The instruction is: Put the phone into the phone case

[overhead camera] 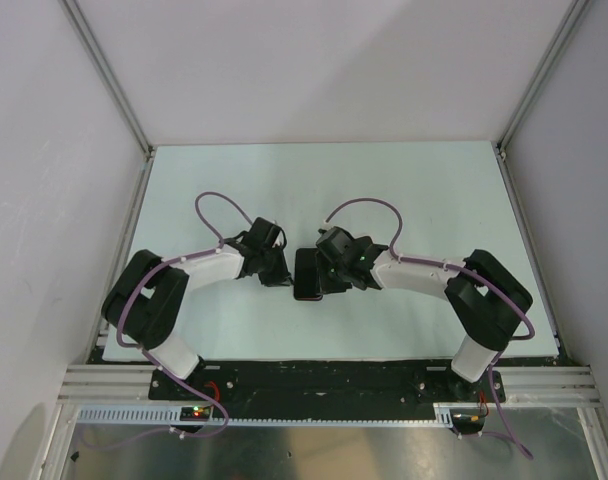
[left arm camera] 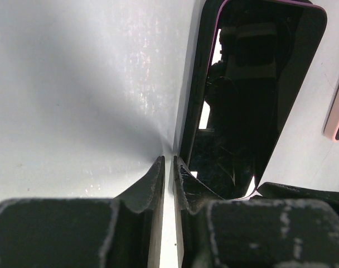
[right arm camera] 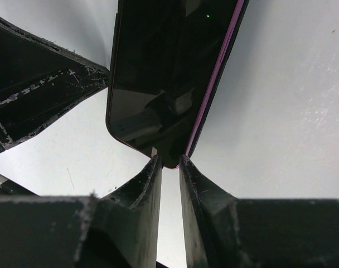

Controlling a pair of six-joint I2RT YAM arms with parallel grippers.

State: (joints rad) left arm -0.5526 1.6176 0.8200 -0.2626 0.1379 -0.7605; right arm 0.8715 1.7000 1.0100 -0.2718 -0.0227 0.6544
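The phone [overhead camera: 306, 275] is a black slab with a thin purple rim, lying mid-table between my two grippers. I cannot tell whether that rim is the phone case. In the right wrist view the phone [right arm camera: 169, 67] runs away from my right gripper [right arm camera: 169, 159], whose fingertips are part open at its near rounded corner. My right gripper [overhead camera: 329, 272] comes at it from the right. In the left wrist view my left gripper [left arm camera: 169, 159] is shut to a thin slit with nothing in it. Its right finger lies against the dark side of the phone [left arm camera: 253, 84]. My left gripper [overhead camera: 279, 275] sits at the phone's left.
A pink-edged flat thing [left arm camera: 338, 114] shows at the right border of the left wrist view; I cannot tell what it is. The pale table [overhead camera: 384, 190] is walled at the back and sides, with a metal rail [overhead camera: 324, 380] along the near edge.
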